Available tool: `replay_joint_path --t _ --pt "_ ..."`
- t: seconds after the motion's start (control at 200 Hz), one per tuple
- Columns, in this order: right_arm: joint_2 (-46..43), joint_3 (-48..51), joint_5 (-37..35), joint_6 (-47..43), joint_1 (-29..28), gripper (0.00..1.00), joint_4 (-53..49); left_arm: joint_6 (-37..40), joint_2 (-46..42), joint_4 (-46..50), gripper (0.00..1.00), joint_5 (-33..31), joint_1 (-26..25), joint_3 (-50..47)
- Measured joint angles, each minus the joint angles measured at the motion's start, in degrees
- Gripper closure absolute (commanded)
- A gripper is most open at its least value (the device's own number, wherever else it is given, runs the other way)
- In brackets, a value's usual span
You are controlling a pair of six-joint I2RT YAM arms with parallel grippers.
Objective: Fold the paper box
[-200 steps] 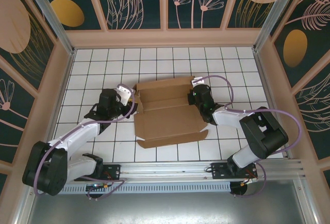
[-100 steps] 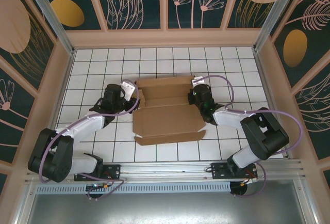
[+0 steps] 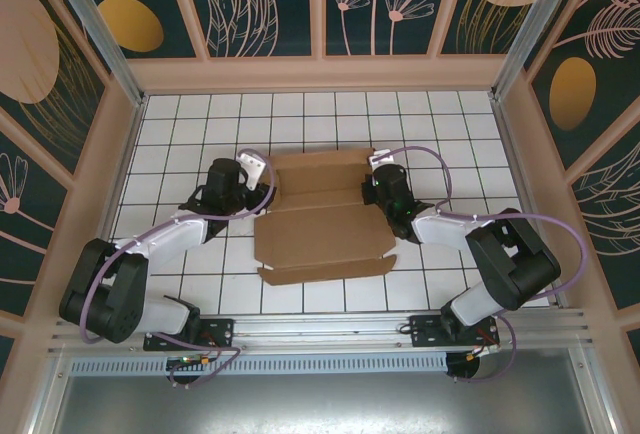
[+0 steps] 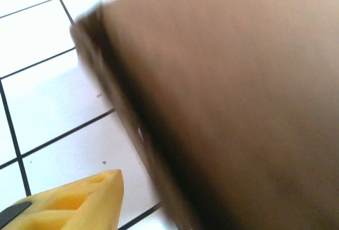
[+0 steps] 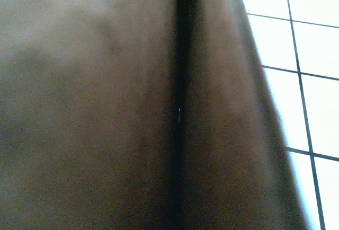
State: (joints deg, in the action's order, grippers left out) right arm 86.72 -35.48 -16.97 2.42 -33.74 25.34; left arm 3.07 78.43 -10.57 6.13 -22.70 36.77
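Observation:
The paper box [image 3: 320, 224] is a brown cardboard blank partly folded up on the white tiled floor, its near flap spread toward the arm bases. My left gripper [image 3: 256, 168] sits at the box's far-left corner. In the left wrist view a blurred cardboard edge [image 4: 238, 108] fills the right side, and one yellow finger [image 4: 79, 201] stands apart from it over bare tile, so the jaws are open. My right gripper [image 3: 373, 189] rests at the box's right edge. The right wrist view is pressed close to dark cardboard [image 5: 106, 108] with a black seam. Its fingers are hidden.
Tan enclosure walls [image 3: 320, 72] ring the tiled floor [image 3: 200, 124] on three sides. An aluminium rail [image 3: 330, 332] carrying both arm bases runs along the near edge. Open tiles lie behind the box and to its far left and right.
My left gripper has slid toward the box's far-left corner and its jaws have widened. The left flap still stands raised. The right gripper has stayed in place.

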Motion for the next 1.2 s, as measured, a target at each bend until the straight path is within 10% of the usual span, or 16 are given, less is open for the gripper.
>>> replay_joint_path --t 0.976,1.201 --pt "-1.05 -2.38 -9.55 3.52 -4.68 1.0 -4.07 -10.86 7.52 0.83 1.0 -19.41 -3.61 7.34" --pt "0.04 -4.57 -14.86 5.62 -7.3 1.0 -6.34 -16.96 8.9 2.86 0.94 -23.67 -4.74 9.22"
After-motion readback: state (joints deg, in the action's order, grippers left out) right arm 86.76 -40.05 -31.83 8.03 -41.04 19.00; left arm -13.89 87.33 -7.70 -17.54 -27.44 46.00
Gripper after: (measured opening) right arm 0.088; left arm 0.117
